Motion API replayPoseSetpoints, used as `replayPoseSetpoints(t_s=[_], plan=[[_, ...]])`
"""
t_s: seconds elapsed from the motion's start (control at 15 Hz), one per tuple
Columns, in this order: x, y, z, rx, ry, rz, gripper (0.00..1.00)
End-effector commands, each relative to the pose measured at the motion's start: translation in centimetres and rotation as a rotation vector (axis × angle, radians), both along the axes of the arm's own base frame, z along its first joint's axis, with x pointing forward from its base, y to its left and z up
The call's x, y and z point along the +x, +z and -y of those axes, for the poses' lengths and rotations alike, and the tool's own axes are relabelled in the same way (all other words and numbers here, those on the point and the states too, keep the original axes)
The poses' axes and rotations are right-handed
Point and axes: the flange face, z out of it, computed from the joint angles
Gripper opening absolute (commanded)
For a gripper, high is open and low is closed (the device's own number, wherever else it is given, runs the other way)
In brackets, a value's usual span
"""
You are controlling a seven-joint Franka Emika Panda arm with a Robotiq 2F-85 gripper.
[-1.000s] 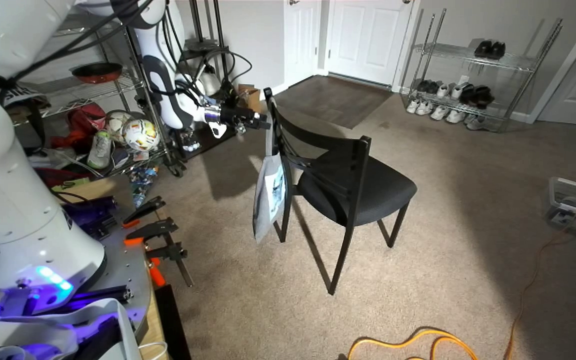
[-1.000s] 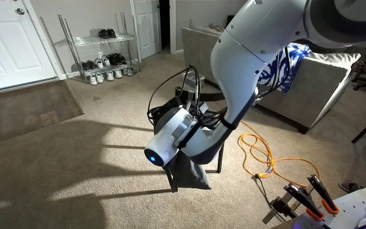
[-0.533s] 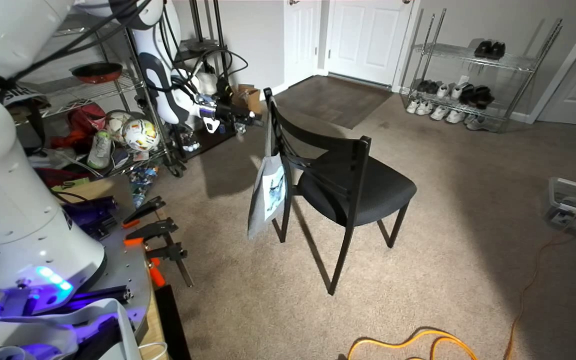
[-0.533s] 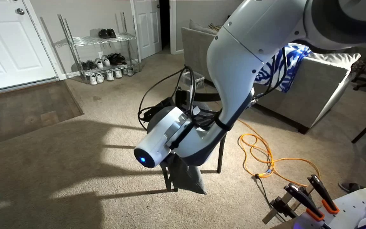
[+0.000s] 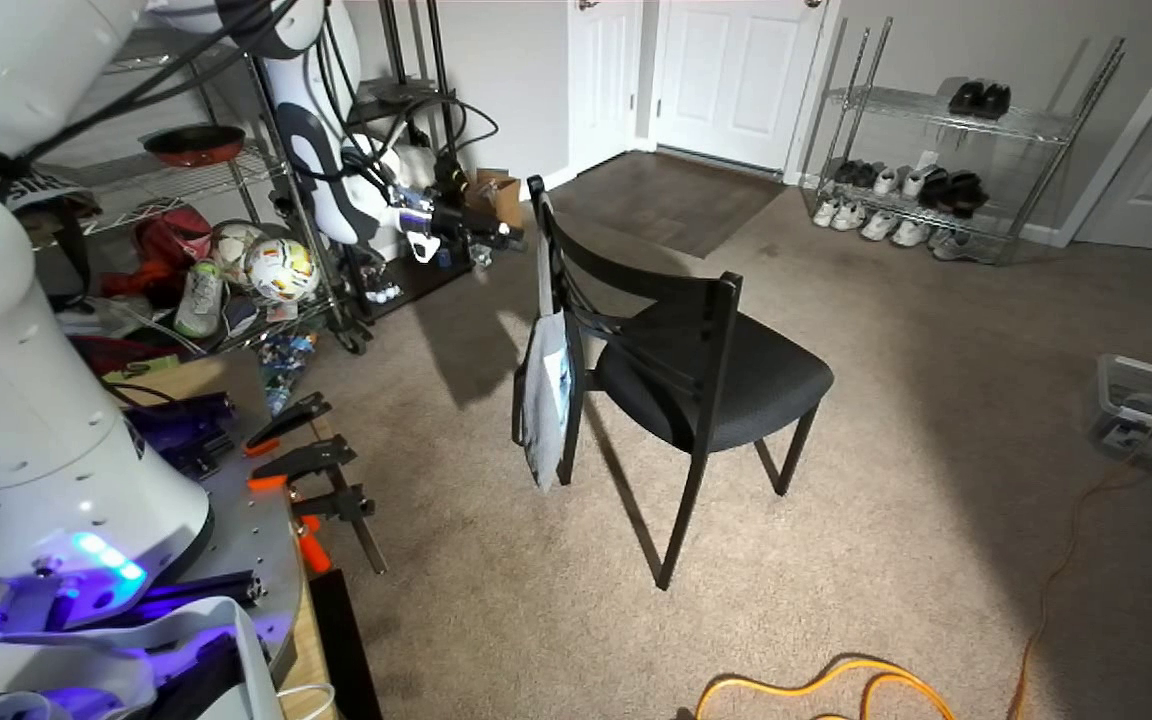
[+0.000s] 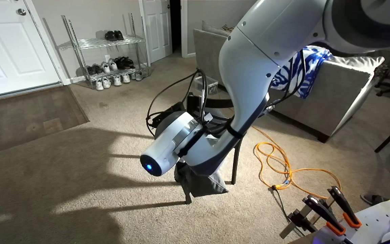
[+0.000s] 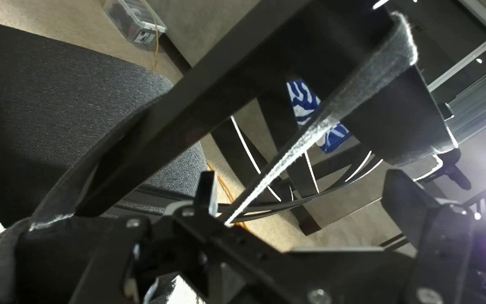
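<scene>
Shadows streak the carpet (image 6: 147,222), with glare in the wrist view.

Shoe rack (image 5: 921,107) by wall (image 5: 996,40): blk shoes (image 5: 979,98) up top, wht pairs (image 5: 879,224) btm. Red pan (image 5: 193,155) on wire shelf (image 5: 141,180); patterned ball (image 5: 281,270) lower. Orange cord (image 5: 781,690) on carpet (image 5: 896,580), blue/wht throw (image 6: 311,69) over sofa (image 6: 328,93).

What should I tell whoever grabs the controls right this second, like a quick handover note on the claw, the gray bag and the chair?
Claw: open, fingers well apart, apparently gripping nothing.
Gray bag: hanging by its strap from a top corner of the chair back, close beside the claw in an exterior view.
Done: bag is on the chair.
Left, as I judge it: probably only backing the claw clear without snagging the strap.
</scene>
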Motion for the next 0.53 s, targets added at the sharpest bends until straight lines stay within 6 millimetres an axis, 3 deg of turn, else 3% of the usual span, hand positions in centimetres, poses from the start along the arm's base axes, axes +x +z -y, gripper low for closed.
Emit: replayPoseSetpoints(t_s=[0.0,0.47], plan=[[1.0,-0.3,1.5,-0.019,-0.041,-0.026,1.0],[2.2,-0.5,3.7,-0.042,-0.077,-0.017,1.0]])
